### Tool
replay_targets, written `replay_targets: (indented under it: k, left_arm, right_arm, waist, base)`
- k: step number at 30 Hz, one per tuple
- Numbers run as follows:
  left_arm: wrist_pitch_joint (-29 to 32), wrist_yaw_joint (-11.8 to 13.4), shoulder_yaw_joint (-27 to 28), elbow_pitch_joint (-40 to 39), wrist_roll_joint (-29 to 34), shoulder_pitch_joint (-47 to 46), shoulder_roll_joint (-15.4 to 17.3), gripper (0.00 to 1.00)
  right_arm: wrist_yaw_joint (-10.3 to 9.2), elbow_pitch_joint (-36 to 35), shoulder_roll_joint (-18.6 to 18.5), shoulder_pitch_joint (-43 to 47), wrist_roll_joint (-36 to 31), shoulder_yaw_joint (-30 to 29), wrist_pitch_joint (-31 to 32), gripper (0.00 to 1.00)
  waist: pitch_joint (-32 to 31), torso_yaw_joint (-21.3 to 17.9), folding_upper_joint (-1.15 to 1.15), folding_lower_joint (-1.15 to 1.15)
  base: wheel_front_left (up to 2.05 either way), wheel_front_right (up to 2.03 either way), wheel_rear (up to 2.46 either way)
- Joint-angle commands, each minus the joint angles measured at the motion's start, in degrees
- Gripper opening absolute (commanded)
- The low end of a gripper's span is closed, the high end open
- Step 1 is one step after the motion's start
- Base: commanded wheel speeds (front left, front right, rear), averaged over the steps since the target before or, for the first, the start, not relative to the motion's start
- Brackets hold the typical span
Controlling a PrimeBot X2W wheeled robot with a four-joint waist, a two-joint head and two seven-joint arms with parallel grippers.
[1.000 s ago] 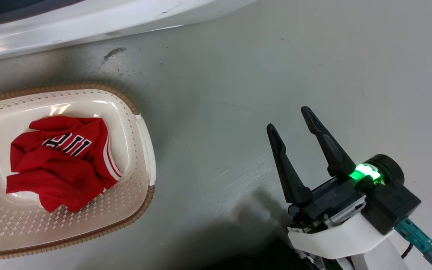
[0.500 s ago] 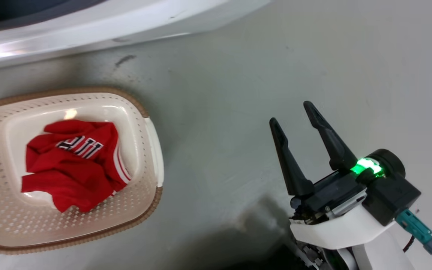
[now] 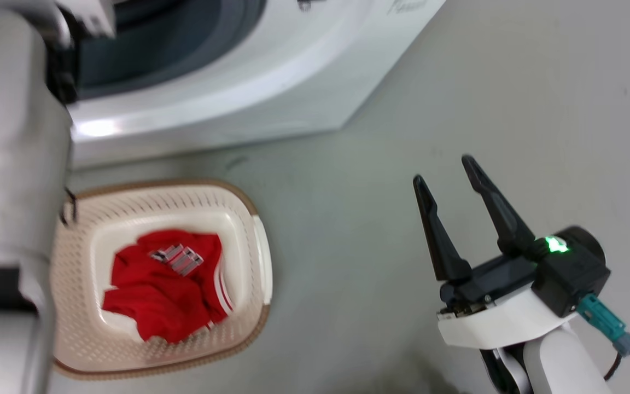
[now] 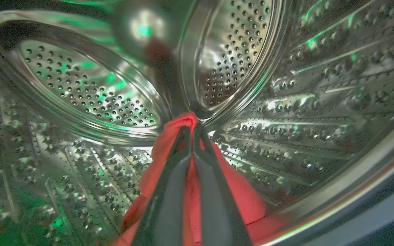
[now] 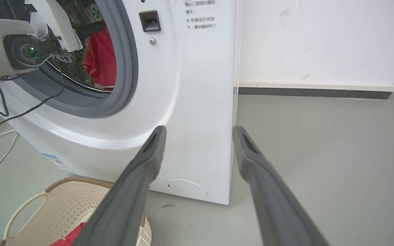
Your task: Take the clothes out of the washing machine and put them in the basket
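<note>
Clothes sit in two places. One plain red garment [image 4: 245,198] is pinched at the tips of the left gripper [image 4: 192,129], whose two dark fingers are pressed together with only the fabric between them. The cloth bunches over the tips and hangs down on both sides of the fingers. This gripper is inside the washing machine [image 5: 190,102], with the perforated steel drum [image 4: 80,92] curving all round it and the drum's back wall straight ahead of the tips. In the right wrist view the left arm [image 5: 9,51] reaches through the grey rubber ring [image 5: 128,68], and red cloth shows just beyond it in the opening.

The other piece, a red garment with white stripes and lettering [image 3: 167,295], lies crumpled in the basket [image 3: 82,334]. The basket stands on the grey floor [image 3: 348,246] in front of the machine, well to the left of the right gripper [image 3: 442,169]. That gripper has its fingers spread wide with nothing between them, apart from both basket and machine, its tips pointing toward the machine's lower front corner.
</note>
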Motion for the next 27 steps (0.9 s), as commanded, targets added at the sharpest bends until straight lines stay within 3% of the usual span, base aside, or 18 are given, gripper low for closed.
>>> replay_targets:
  k: [1,14,20,27]
  left_arm:
    - [-0.35,0.65,0.91,-1.87,-0.59,3.57,-0.56,0.0]
    - [-0.28,-0.65,8.82,-23.24,-1.12,31.89,-3.27,0.0]
    - [-0.29,-0.78,10.59,-34.15,-0.82,43.21,-5.69,0.0]
    - [-0.29,0.78,9.51,-46.34,-0.27,56.62,-7.99,0.0]
  right_arm:
    - [-0.04,0.29,0.01,1.24,-0.45,-0.32,0.42,1.0]
    - [-0.04,1.1,0.01,8.48,-1.03,-2.56,4.21,1.0]
    - [-0.04,0.04,0.01,11.22,-1.27,-3.74,5.47,1.0]
    - [-0.04,-1.25,0.01,13.6,-1.69,-5.05,6.8,1.0]
  waist:
    - [-5.83,1.99,0.0,0.0]
    - [-22.72,5.35,0.0,0.0]
    - [-27.01,7.56,0.0,0.0]
    - [-29.64,10.14,0.0,0.0]
  base:
    - [0.0,0.0,0.0]
    - [0.0,0.0,0.0]
    - [0.0,0.0,0.0]
    - [0.0,0.0,0.0]
